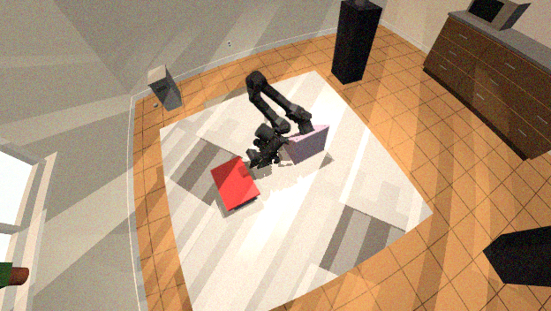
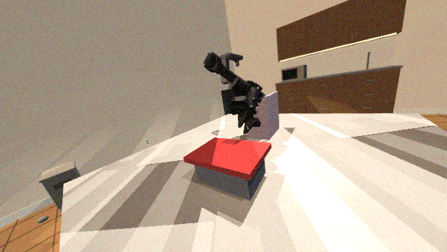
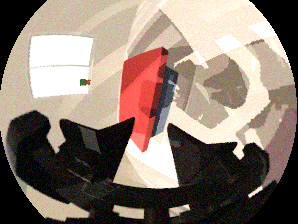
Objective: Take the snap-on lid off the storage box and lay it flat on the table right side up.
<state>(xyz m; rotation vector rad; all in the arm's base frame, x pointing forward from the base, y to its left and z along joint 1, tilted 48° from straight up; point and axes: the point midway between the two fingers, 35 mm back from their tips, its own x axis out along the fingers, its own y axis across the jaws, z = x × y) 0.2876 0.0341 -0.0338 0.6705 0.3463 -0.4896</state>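
Note:
The red lid [image 1: 234, 181] [image 2: 229, 154] [image 3: 131, 102] sits flat on top of the blue-grey storage box [image 2: 226, 182] [image 3: 161, 121], overhanging its walls. The box stands on the pale table [image 1: 287, 230] [image 2: 340, 200]. My gripper [image 1: 252, 159] [image 2: 243, 129] [image 3: 152, 123] is open, with nothing between its fingers. It is above the table, just beyond the lid's far edge in the exterior view, and does not appear to touch the lid. In the wrist view the lid and box show beyond the gap between the fingertips. The lid's underside is hidden.
A pale purple upright block [image 1: 311, 146] [image 2: 271, 114] [image 3: 286, 145] stands on the table close beside the arm, on the side away from the box. The table's left edge lies beyond the box in the top view. Shadows and bright patches cross the table.

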